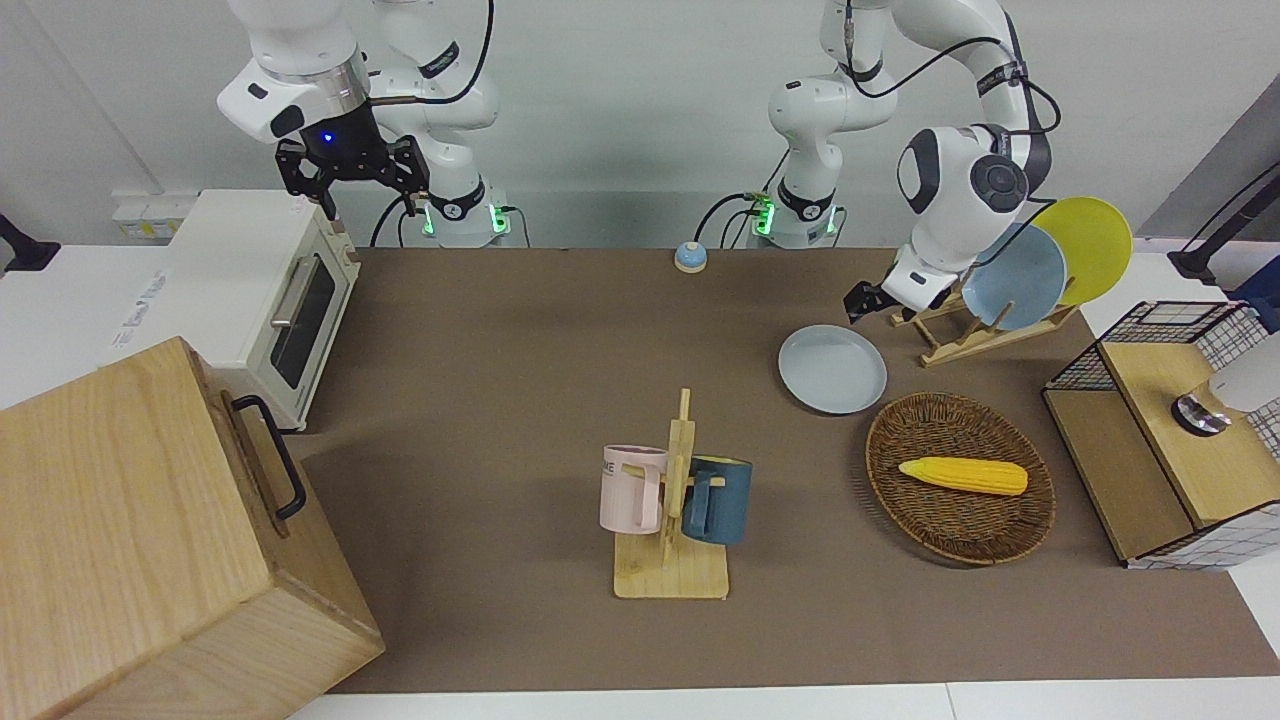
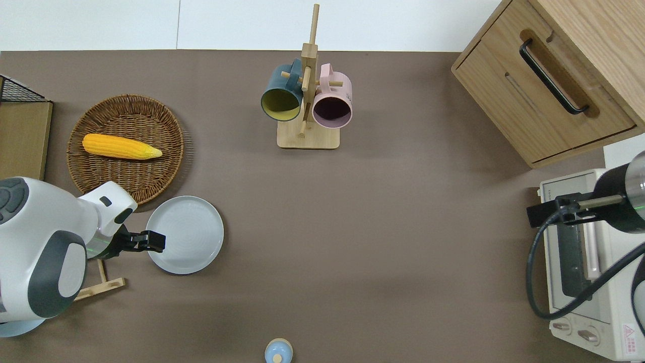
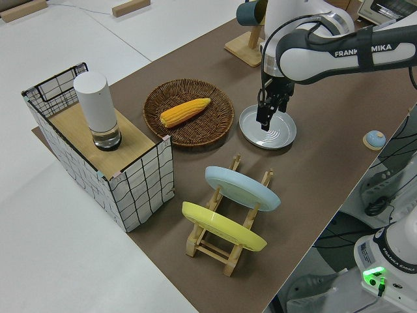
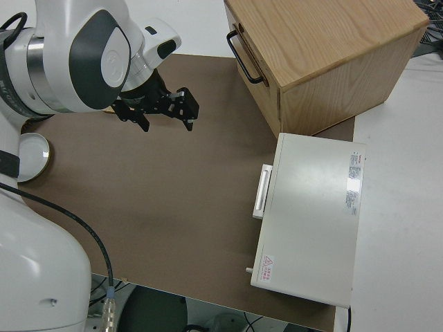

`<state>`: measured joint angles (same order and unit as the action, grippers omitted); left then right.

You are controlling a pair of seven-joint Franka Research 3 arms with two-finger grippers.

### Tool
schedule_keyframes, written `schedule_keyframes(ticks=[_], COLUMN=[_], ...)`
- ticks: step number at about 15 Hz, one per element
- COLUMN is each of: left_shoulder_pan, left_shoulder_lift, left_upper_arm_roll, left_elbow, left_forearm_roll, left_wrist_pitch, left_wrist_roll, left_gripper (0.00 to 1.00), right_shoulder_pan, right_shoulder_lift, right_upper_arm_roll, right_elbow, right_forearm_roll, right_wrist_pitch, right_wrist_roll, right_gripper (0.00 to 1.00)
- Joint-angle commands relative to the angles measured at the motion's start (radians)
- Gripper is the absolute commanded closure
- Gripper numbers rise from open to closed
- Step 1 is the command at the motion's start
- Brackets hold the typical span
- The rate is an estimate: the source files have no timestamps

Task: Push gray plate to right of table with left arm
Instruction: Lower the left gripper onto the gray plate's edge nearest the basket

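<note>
Gray plate (image 2: 189,233): one, flat, round, pale gray-blue with a low raised rim, lying on the brown surface (image 2: 383,242) at lower left of the overhead frame, just beside the one wicker basket (image 2: 126,174) holding one corn cob (image 2: 121,146). Left gripper (image 2: 151,241) sits over the plate's rim; finger gap cannot be judged. Right arm parked, gripper (image 4: 156,111) spread wide. Rack nearer the robots holds two plates, one blue (image 3: 242,188), one yellow (image 3: 221,227). Farther out, two mugs (image 2: 281,96) hang on one stand.
</note>
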<state>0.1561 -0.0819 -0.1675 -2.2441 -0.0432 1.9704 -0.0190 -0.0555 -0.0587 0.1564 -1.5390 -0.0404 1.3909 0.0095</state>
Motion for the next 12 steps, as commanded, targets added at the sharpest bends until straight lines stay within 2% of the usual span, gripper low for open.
schedule_keyframes(ticks=[1, 6, 9, 11, 12], left_shoulder_pan=[0.037, 0.03, 0.022, 0.022, 0.023], left_shoulder_lift=[0.065, 0.103, 0.137, 0.142, 0.143], left_upper_arm_roll=[-0.004, -0.004, -0.006, -0.006, -0.006], left_elbow=[-0.064, -0.094, -0.127, -0.135, -0.135], left_forearm_roll=[0.014, 0.014, 0.014, 0.014, 0.014], left_wrist_pitch=[0.117, 0.171, 0.24, 0.26, 0.26], left_wrist_roll=[0.07, 0.076, 0.076, 0.076, 0.076], left_gripper=[0.0, 0.02, 0.1, 0.2, 0.31], right_shoulder_pan=[-0.001, -0.001, -0.001, -0.001, -0.001], right_shoulder_lift=[-0.01, -0.01, -0.01, -0.01, -0.01], right_upper_arm_roll=[0.0, 0.0, 0.0, 0.0, 0.0], right_elbow=[-0.004, -0.004, -0.004, -0.004, -0.004], right_forearm_roll=[0.002, 0.0, 0.0, 0.002, 0.002], right_wrist_pitch=[-0.006, -0.006, -0.006, -0.006, -0.006], right_wrist_roll=[-0.008, -0.008, -0.008, -0.008, -0.008], right_gripper=[0.005, 0.005, 0.005, 0.005, 0.005])
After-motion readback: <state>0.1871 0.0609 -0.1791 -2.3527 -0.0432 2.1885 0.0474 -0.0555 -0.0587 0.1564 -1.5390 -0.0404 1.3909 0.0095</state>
